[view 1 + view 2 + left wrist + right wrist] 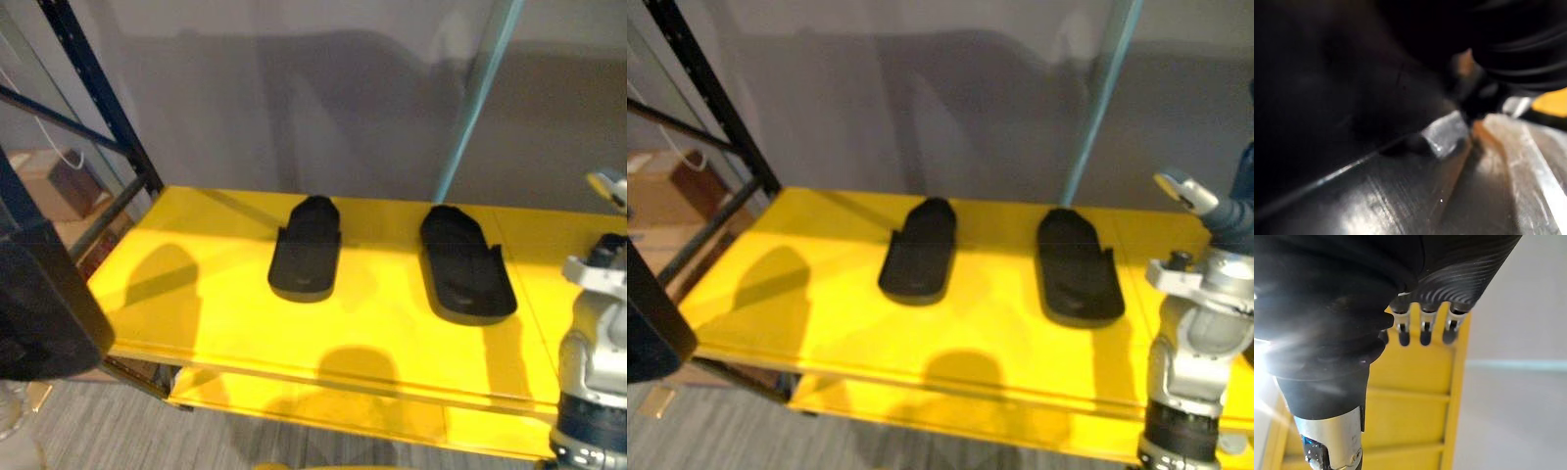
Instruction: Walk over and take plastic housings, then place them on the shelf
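Note:
Two black plastic housings lie flat on the yellow shelf: one left of the middle, the other to its right. A third black housing hangs close to the camera at the lower left, level with the shelf's left end. In the left wrist view its dark surface has a finger of my left hand curled against it. My right hand hangs above the shelf's right end with straight fingers and nothing in it; its arm rises at the right edge.
A dark rack upright with a diagonal brace stands at the shelf's left end. A teal post rises behind the right housing. Cardboard boxes sit beyond the rack. A lower yellow shelf juts out underneath. A grey wall is close behind.

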`<state>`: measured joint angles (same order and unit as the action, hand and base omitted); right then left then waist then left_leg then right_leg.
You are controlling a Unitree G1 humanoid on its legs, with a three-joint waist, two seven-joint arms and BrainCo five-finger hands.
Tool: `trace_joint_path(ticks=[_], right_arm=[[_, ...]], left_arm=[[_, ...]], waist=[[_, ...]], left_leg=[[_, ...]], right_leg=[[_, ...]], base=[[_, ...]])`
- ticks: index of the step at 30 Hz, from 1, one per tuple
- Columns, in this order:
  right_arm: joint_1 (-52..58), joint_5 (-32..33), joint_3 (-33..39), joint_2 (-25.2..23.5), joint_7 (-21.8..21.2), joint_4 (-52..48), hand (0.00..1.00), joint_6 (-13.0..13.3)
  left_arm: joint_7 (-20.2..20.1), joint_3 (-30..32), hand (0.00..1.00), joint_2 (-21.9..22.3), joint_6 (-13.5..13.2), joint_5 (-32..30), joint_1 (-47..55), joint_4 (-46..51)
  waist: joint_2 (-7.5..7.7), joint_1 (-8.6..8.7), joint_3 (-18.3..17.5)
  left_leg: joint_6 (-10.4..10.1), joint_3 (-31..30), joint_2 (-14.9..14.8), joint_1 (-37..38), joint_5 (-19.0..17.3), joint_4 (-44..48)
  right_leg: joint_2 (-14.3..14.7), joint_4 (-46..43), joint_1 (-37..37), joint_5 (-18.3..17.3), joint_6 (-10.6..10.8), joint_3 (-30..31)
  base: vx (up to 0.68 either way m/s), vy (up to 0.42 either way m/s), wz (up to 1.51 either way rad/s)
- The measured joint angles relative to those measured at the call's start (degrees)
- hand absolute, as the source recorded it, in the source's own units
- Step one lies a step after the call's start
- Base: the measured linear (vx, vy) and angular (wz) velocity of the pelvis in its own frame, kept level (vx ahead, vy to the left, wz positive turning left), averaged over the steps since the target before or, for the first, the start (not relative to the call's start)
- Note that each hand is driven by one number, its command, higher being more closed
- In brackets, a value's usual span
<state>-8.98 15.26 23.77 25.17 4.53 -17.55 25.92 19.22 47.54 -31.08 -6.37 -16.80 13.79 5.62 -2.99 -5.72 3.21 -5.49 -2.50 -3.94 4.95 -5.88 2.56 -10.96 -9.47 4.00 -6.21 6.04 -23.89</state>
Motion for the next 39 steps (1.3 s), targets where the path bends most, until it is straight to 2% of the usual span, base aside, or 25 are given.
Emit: trace_joint_path(ticks=[4,7,8,10,12,13,14,17,20,24,32,33,34,38,39], right_arm=[[2.1,2.0,-0.2,3.5,-1.0,0.7,0.00,-1.8],[3.0,3.2,-0.3,4.5,-1.9,2.1,0.00,-2.1],[3.1,3.3,-0.3,4.5,-2.0,2.4,0.00,-2.1],[3.9,4.6,-0.3,5.0,-2.1,3.4,0.00,-2.1],[4.3,5.0,-0.3,5.3,-2.1,3.7,0.00,-2.2],[4.3,5.0,-0.4,5.5,-2.1,4.0,0.00,-2.2],[4.3,5.3,-0.5,5.5,-2.1,5.0,0.00,-2.4],[4.5,6.5,-0.5,5.5,-2.0,6.0,0.00,-3.7],[6.1,7.6,-0.4,5.5,-2.7,6.8,0.00,-3.9],[6.7,7.5,-0.3,5.5,-3.4,6.8,0.00,-4.0],[6.7,7.7,0.4,5.6,-3.2,6.7,0.00,-4.6],[6.7,8.7,0.8,6.0,-3.2,6.6,0.00,-5.4],[6.7,8.7,0.8,6.3,-3.2,6.6,0.00,-6.1],[6.2,8.7,0.8,6.5,-3.2,6.4,0.00,-6.2],[5.1,8.7,0.7,6.5,-3.2,6.2,0.00,-6.2]], left_arm=[[-5.6,-1.8,1.00,-10.9,1.4,-0.1,-3.6,-19.8],[-9.6,-6.3,1.00,-17.7,2.4,-2.4,-9.5,-32.7],[-10.0,-6.8,1.00,-18.2,2.5,-2.4,-9.9,-33.4],[-15.0,-11.8,1.00,-22.1,3.1,-4.7,-14.2,-39.3],[-18.2,-14.5,1.00,-23.2,3.4,-7.1,-17.4,-42.7],[-19.3,-15.2,1.00,-23.3,3.5,-8.2,-18.3,-43.7],[-21.3,-16.8,1.00,-23.7,3.7,-9.1,-19.8,-45.7],[-23.9,-19.1,1.00,-24.7,3.8,-9.0,-22.4,-48.6],[-25.3,-19.7,1.00,-24.7,3.7,-10.6,-23.9,-48.6],[-27.2,-22.0,1.00,-24.7,4.1,-13.6,-23.9,-49.3],[-28.8,-22.0,1.00,-24.4,7.9,-19.8,-23.9,-52.6],[-28.2,-21.7,1.00,-22.2,10.6,-20.2,-23.9,-52.9],[-27.8,-21.7,1.00,-21.4,11.1,-20.1,-23.7,-53.0],[-26.2,-21.7,1.00,-20.1,12.3,-20.1,-23.3,-53.0],[-25.6,-21.7,1.00,-19.7,12.3,-19.9,-23.3,-52.7]], waist=[[-0.67,0.86,-0.3],[-0.58,2.04,-0.4],[-0.55,2.13,-0.4],[-0.23,3.43,-0.4],[-0.15,4.26,-0.3],[-0.14,4.68,-0.3],[-0.05,5.85,-0.3],[0.50,7.15,0.4],[1.07,7.42,0.9],[0.99,7.91,2.1],[0.22,7.96,3.9],[-0.54,7.96,5.4],[-0.63,7.96,6.2],[-0.53,7.87,7.0],[-0.49,7.90,8.3]], left_leg=[[0.2,3.8,-0.1,-0.2,0.1,-0.7],[0.4,6.3,0.2,-0.1,0.3,-1.2],[0.4,6.5,0.2,-0.2,0.3,-1.2],[0.4,8.7,0.6,-0.8,0.3,-1.6],[0.4,10.1,0.7,-1.0,0.3,-1.7],[0.4,10.8,0.6,-0.8,0.3,-1.8],[0.4,12.0,0.5,-0.4,0.3,-1.9],[0.4,14.6,0.1,0.7,0.3,-2.2],[0.3,15.8,-0.2,0.9,0.2,-2.1],[0.3,16.3,-0.5,1.0,0.1,-2.0],[0.2,17.5,-1.4,0.8,-1.1,-0.1],[0.4,17.3,-1.4,0.8,-1.4,0.0],[0.4,17.3,-1.4,0.8,-1.4,0.1],[0.4,17.2,-1.4,-0.2,-1.4,0.5],[0.4,17.2,-1.4,-0.7,-1.4,1.3]], right_leg=[[0.4,1.3,-1.9,1.6,0.2,3.4],[0.6,3.0,-2.7,3.9,0.4,5.6],[0.6,3.2,-2.8,4.2,0.4,5.9],[1.0,5.0,-3.9,5.7,0.7,8.0],[1.3,6.6,-4.4,6.9,0.7,9.3],[1.4,6.9,-4.4,7.2,0.7,9.7],[1.6,7.1,-4.3,7.5,0.5,10.2],[2.1,7.1,-4.4,7.5,0.4,11.8],[2.3,7.4,-4.7,7.5,0.3,13.0],[2.9,7.8,-5.0,7.9,0.0,13.5],[3.7,9.0,-4.6,8.7,-0.3,14.7],[3.7,9.2,-4.2,8.8,-0.2,14.6],[3.7,9.2,-4.2,8.8,-0.2,14.6],[3.6,9.0,-5.3,8.9,-0.2,14.6],[3.5,8.7,-5.5,9.0,-0.2,14.6]], base=[[-0.05,0.027,-0.42],[-0.01,0.039,-0.36],[-0.02,0.045,-0.43],[-0.01,0.031,-0.38],[0.01,0.023,-0.33],[0.03,0.024,-0.36],[0.04,0.014,-0.31],[0.02,0.007,-0.29],[0.00,0.003,-0.22],[0.00,-0.010,-0.08],[-0.02,-0.008,-0.09],[-0.05,-0.008,0.04],[-0.05,-0.006,0.04],[0.00,0.000,0.00],[-0.02,0.003,0.03]])
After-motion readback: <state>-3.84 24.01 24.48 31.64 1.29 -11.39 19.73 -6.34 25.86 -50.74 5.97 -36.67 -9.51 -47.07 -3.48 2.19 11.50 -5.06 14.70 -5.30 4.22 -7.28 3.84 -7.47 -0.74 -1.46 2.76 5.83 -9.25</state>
